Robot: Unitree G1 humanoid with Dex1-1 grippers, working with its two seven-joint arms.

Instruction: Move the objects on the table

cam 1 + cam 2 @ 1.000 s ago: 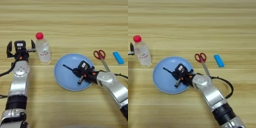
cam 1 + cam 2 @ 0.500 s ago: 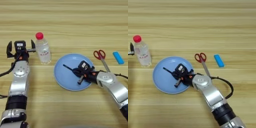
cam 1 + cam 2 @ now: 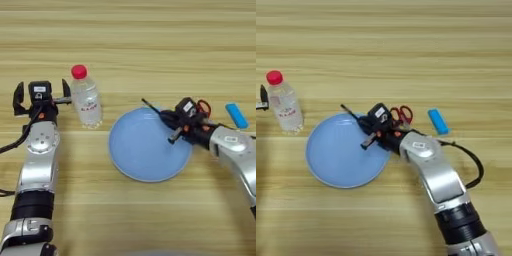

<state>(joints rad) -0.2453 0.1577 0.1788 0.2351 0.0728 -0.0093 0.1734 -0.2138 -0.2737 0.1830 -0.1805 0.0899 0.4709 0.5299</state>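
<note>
Two claws work a wooden counter [image 3: 150,45] that fills both views. The right claw [image 3: 172,125] hovers over the right rim of a blue plate [image 3: 149,146], its black fingers clamped on a thin black stick [image 3: 151,107] that slants up and to the left over the plate's upper edge. The left claw [image 3: 41,96] rests at the counter's left, fingers spread wide apart, its right finger just beside a small clear bottle [image 3: 86,102] with red cap and label, which stands upright left of the plate. A light-blue block [image 3: 236,115] lies flat at the far right, well apart from the plate; red-handled scissors [image 3: 401,114] show partly behind the right claw, between plate and block. Handling, as judged: the stick looks light and stiff and may pivot if pinched near one end; the bottle looks light, smooth and easy to tip, best taken around its body at the label; the block is rigid and low, so a grip across its narrow sides suits it. Open room lies across the far half of the counter and along the near edge below the plate; no counter edge is in view.
</note>
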